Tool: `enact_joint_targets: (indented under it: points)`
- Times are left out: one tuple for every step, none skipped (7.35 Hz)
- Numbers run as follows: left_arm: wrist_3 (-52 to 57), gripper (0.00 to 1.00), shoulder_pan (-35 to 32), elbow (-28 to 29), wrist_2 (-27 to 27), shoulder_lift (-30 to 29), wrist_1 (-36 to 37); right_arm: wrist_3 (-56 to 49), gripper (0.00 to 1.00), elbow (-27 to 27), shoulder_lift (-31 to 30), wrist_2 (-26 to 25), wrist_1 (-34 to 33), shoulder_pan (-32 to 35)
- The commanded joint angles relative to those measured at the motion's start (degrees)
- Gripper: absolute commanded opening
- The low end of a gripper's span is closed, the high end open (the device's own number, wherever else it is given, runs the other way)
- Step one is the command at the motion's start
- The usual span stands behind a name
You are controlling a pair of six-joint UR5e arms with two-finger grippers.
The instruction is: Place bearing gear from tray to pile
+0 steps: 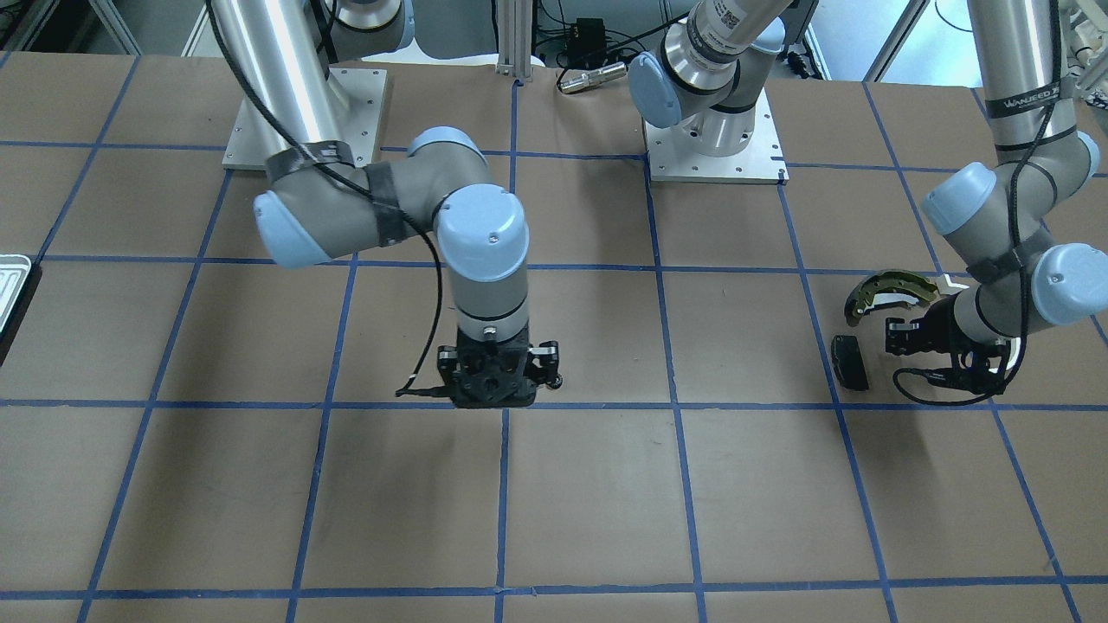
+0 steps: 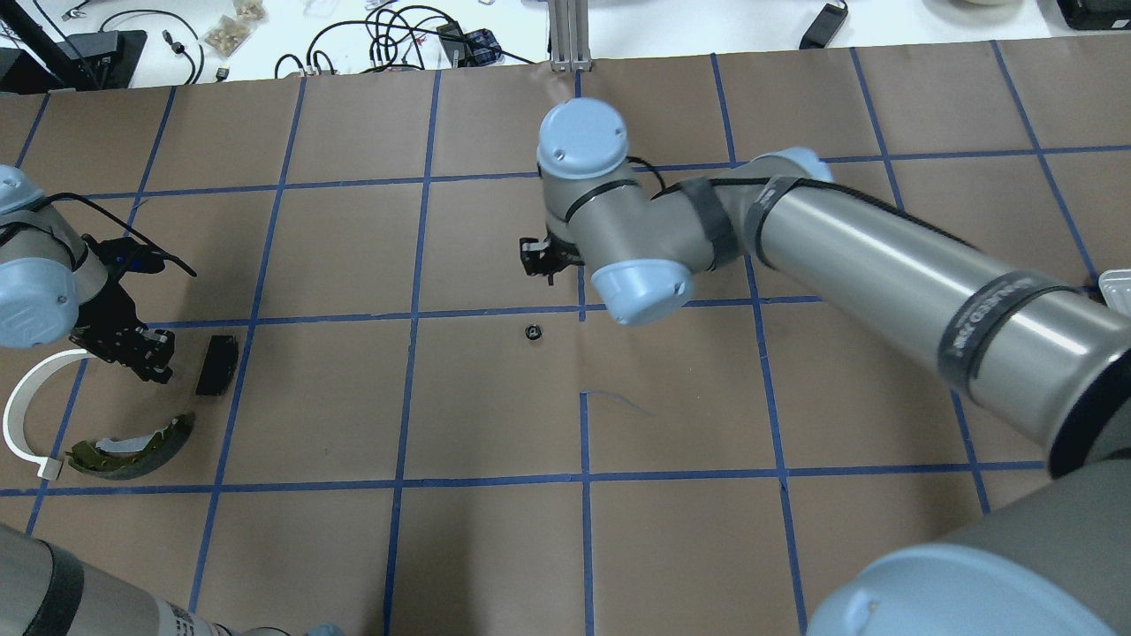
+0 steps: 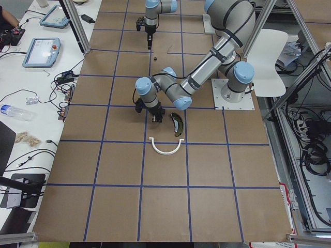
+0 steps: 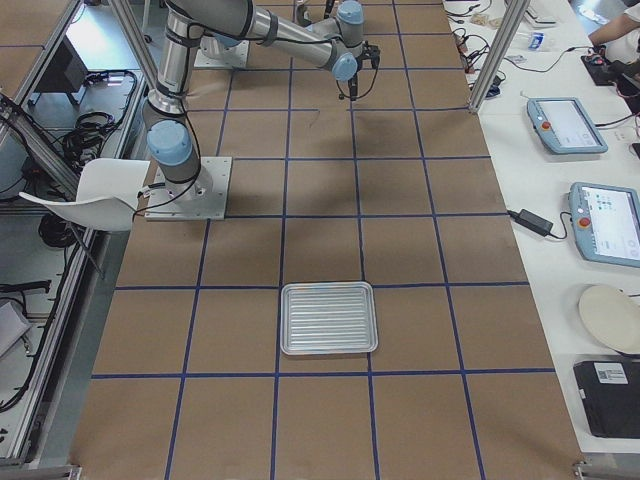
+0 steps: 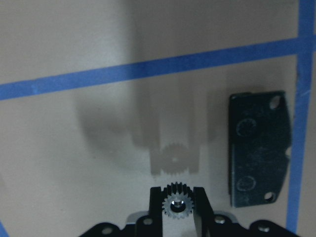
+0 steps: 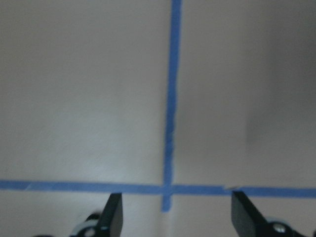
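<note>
Left gripper (image 5: 177, 195): its two fingers are closed on the bearing gear (image 5: 177, 205), one finger on each side of the toothed rim. You see the gear face-on from the wrist camera, so its bore runs along the fingers, pointing down at the table (image 5: 74, 148). The gear is round and has no long axis. Its toothed shadow falls on the paper ahead of the fingertips, apart from the gear itself.

Just beside the gripper, on the right in the wrist view, lies the black pad (image 5: 259, 148), flat, with its long side parallel to the blue tape line at the edge. Seen from overhead, the olive brake shoe (image 2: 132, 450) lies on the robot's side of the gripper and the white arc (image 2: 18, 415) on its outer side. Together these form the pile (image 3: 177, 124).

Well apart, at mid-table, the right gripper (image 6: 175, 217) hangs with its fingers spread and nothing between them. A small round black part (image 2: 533, 332) lies near it. The tray (image 4: 328, 318) sits farthest off, beyond the right arm.
</note>
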Motion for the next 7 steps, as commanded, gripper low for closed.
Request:
enact_joint_targets:
  points:
    - [-0.8, 0.99, -0.6, 0.7, -0.1, 1.1, -0.7, -14.1, 1.0, -5.7, -7.9, -0.2, 17.1, -13.4]
    - [-0.8, 1.0, -1.1, 1.5, -0.1, 2.0, -0.8, -17.8, 1.0, -7.8, -10.7, 0.1, 22.1, -16.5]
    - [-0.8, 1.0, -1.6, 3.6, -0.1, 2.9, -1.6, -17.7, 1.0, -9.3, -12.9, 0.1, 25.7, -16.7]
    - [-3.4, 1.0, -4.5, 6.9, -0.6, 4.0, -6.9, -17.2, 1.0, -11.6, -13.9, 0.6, 28.0, -16.6]
    - [-10.2, 1.0, -10.3, 10.0, -2.3, 6.1, -14.0, -16.9, 1.0, -14.8, -14.0, 1.3, 31.2, -16.6]
    - [-12.6, 1.0, -14.7, 11.2, -6.7, 8.0, -16.8, -16.7, 1.0, -15.1, -15.2, 1.0, 37.0, -16.6]
    - [-19.4, 1.0, -18.9, 10.9, -7.6, 9.5, -16.8, -17.3, 1.0, -12.7, -19.6, 0.9, 39.1, -16.5]
